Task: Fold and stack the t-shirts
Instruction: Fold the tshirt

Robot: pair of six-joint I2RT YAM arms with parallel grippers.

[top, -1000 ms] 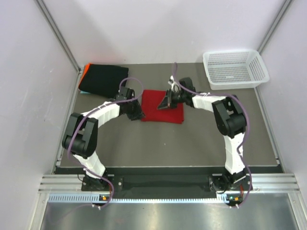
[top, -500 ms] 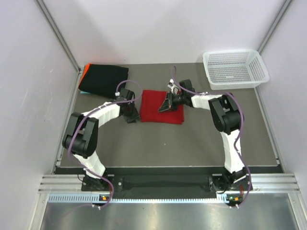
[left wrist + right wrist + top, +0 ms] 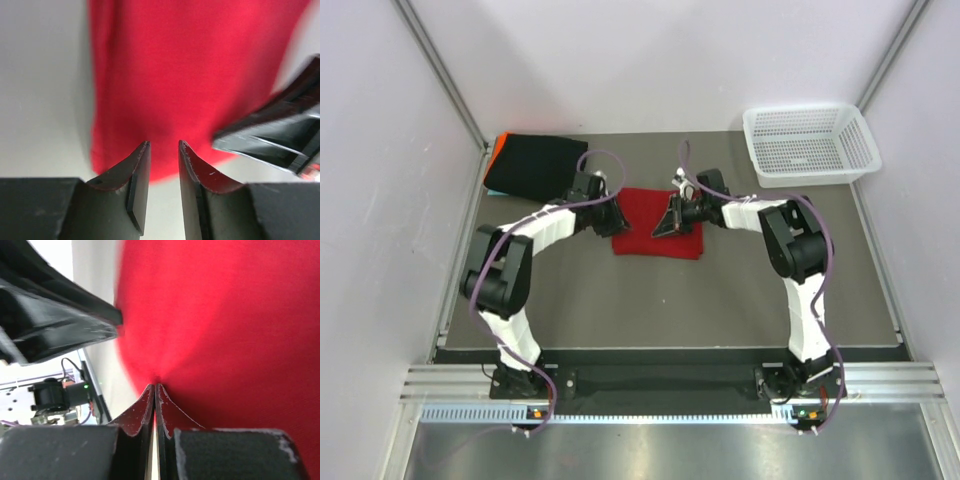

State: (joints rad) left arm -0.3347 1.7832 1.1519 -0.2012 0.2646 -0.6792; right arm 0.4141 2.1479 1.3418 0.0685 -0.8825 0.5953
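A bright red t-shirt (image 3: 655, 243) lies folded into a rectangle at the table's middle. My left gripper (image 3: 615, 215) sits at its left edge; in the left wrist view the jaws (image 3: 164, 145) stand apart with nothing between them and the red cloth (image 3: 190, 75) is just ahead. My right gripper (image 3: 666, 222) is shut, its tips (image 3: 155, 386) pressed onto the red cloth (image 3: 225, 315), which puckers around them. A black t-shirt (image 3: 533, 165) lies folded at the back left with an orange edge (image 3: 492, 152) showing under it.
A white mesh basket (image 3: 810, 146) stands at the back right corner. Walls and metal posts close in the table on the left, back and right. Both arms' elbows arch over the near half of the table.
My left gripper has swung from the red shirt's lower left corner up to the middle of its left edge. The right gripper stays pressed on the shirt, almost unmoved.
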